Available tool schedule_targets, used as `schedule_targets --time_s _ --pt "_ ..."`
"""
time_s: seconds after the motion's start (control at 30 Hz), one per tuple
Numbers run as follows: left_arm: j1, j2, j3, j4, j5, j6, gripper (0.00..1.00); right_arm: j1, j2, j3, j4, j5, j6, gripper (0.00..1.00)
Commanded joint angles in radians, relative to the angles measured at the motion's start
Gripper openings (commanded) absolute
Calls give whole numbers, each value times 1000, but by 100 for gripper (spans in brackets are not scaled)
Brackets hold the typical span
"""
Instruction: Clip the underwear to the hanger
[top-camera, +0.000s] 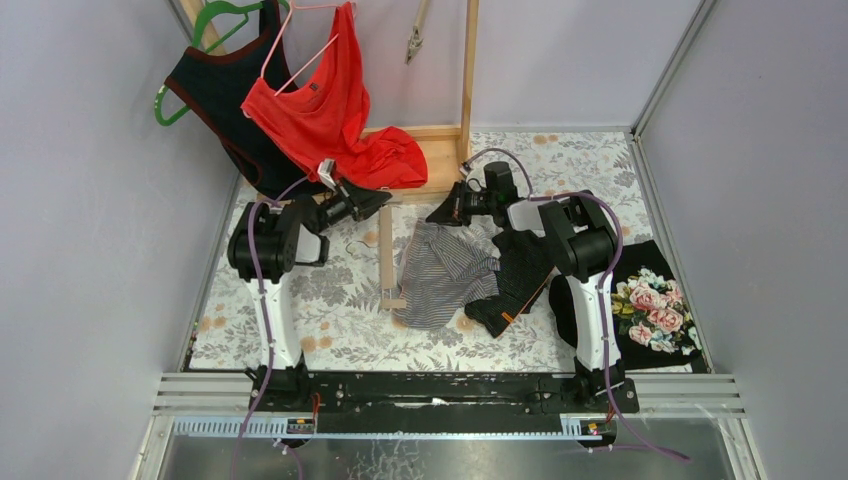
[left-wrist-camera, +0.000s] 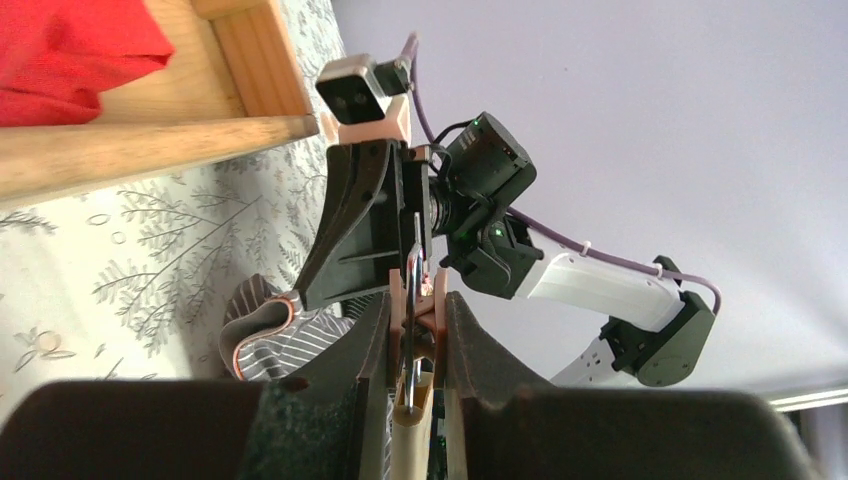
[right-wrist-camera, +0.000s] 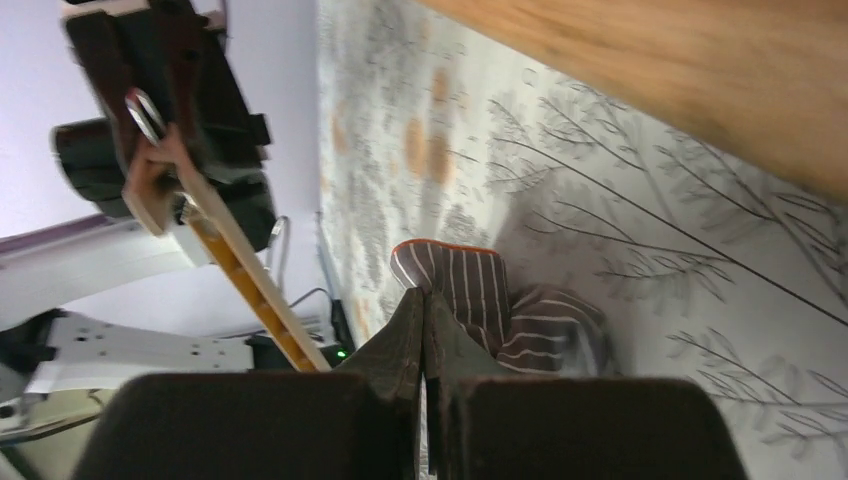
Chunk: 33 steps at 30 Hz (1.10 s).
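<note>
The left gripper (left-wrist-camera: 415, 322) is narrowed onto the peach-coloured clip (left-wrist-camera: 398, 295) at one end of the pale wooden hanger (top-camera: 385, 255), whose bar is held above the floral-print table cover (top-camera: 330, 300) between the two arms. The right gripper (right-wrist-camera: 425, 320) is closed tight on a fold of the grey striped underwear (top-camera: 445, 270) with an orange-trimmed waistband, and that edge is lifted just off the cover. The rest of the garment is spread beside a crumpled black garment (top-camera: 520, 270).

The step in hand is judged to be feeding the waistband into the clip. In the left wrist view the lifted fabric is seen near the clip but apart from it. Whether the clip's mouth is actually spread cannot be told for certain, since the pads hide it.

For a clean result, the clip should be pinched firmly enough that its mouth gapes. The trimmed edge should be brought in flat, not bunched, and pushed well past the lip. Only then should the pinch be eased, and the fabric let go last. A shallow bite is likely to slip off.
</note>
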Motion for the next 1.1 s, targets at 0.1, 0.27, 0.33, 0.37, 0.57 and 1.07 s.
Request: schedule_targets --time_s 0.1,0.27,0.33,0.37,0.57,1.07 --pt "18 -2 -49 84 -43 -7 0 -5 -16 101 -267 88 -289 1" --pt "17 -9 -73 83 -41 3 0 -4 13 150 -307 100 -347 16" --pt "17 -8 -81 83 -39 5 0 -4 16 155 -307 106 -361 24" --pt "15 -7 -83 83 -38 7 0 -3 16 158 -304 104 -368 27" --pt "15 5 -91 83 -35 5 0 -4 33 177 -269 73 -379 33" --pt "15 3 -93 83 -28 0 0 24 90 268 -261 -23 -378 44"
